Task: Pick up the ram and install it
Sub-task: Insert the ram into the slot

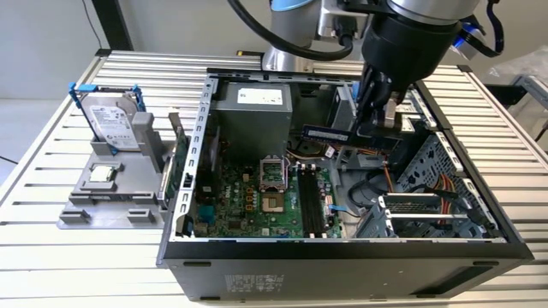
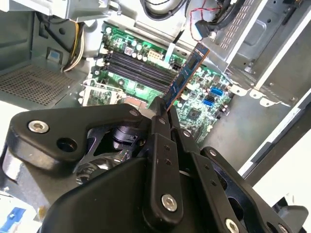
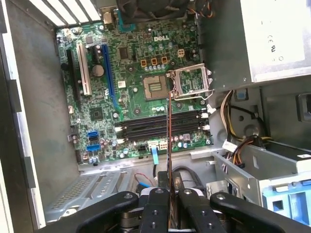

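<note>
Between the black jaws, the thin, flat, dark-blue ram stick shows a pale label. Under the jaws, the flat green motherboard carries black memory slots and blue connectors. Well away from the jaws, the boxy silver hard drive has blue brackets; the metal tabletop is silver and ribbed.

Open desktop case on a slatted metal table, with a parts stand beside it.

The black computer case lies on its side on the table, its green motherboard exposed. On the board, dark memory slots run side by side near a processor socket. A grey power supply sits at the far end. On the exterior view's left, a grey stand holds an upright silver hard drive in blue brackets and a small square chip.
</note>
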`<state>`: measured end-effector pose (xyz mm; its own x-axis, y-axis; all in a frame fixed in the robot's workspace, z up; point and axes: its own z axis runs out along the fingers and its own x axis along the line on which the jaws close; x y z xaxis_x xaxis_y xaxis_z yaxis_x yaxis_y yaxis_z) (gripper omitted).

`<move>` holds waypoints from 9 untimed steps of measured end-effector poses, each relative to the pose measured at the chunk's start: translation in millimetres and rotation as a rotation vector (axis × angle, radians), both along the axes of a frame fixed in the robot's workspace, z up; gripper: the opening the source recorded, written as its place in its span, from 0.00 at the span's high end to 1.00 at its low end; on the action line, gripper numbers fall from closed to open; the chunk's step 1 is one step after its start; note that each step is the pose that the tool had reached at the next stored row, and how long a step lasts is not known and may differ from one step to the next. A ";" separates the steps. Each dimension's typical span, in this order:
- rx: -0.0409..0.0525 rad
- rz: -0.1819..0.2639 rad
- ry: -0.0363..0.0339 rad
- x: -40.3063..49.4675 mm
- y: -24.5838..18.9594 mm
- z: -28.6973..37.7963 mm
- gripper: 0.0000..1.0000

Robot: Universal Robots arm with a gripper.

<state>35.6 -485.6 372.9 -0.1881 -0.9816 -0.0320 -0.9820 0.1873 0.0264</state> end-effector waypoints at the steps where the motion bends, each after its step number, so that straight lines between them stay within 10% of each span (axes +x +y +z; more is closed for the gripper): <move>1: 0.0000 -0.006 0.0000 0.0 0.0 0.0 1.00; 9: 0.0002 -0.045 -0.0001 0.0 0.1 -0.2 1.00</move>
